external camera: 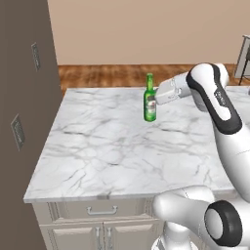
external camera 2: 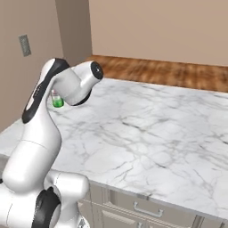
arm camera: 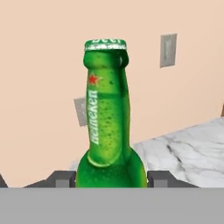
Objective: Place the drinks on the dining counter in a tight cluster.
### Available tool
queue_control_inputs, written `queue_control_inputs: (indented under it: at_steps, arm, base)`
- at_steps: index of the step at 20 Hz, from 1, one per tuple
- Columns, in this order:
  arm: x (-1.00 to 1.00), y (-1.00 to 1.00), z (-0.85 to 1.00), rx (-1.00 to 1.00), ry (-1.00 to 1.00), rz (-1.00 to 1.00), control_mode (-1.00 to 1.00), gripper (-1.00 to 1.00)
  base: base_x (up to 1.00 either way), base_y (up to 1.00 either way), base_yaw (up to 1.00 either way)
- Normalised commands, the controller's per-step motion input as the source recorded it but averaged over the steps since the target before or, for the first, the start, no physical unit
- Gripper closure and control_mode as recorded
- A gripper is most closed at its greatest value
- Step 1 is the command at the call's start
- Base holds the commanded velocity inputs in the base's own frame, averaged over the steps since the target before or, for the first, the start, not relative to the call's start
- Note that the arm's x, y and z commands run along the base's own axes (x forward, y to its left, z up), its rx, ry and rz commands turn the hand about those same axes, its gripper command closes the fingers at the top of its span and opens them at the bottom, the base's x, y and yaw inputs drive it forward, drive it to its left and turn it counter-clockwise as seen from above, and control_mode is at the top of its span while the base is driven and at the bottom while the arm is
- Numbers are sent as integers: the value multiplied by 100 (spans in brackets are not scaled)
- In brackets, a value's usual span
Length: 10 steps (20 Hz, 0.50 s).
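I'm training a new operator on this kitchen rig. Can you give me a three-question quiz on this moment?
1. True or false: the green bottle is held upright above the marble counter.
2. What flanks the bottle's body in the hand view? A) the jaws, one each side B) two cups C) nothing
3. Fill in: the cabinet front below the counter edge has a metal ____.

Key: 1 true; 2 A; 3 handle.

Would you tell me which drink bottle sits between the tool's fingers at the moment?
The slim green glass bottle, held upright above the marble counter, its body between the tool fingers.
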Motion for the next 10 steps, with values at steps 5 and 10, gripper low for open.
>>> queue_control_inputs:
  at_steps: [5, 10]
  arm:
    - [0, 0, 0, 0, 0, 0, 100, 100]
    - [0, 0, 0, 0, 0, 0, 100, 100]
  base:
    - [-79, -71, -27]
    - [-79, -19, -11]
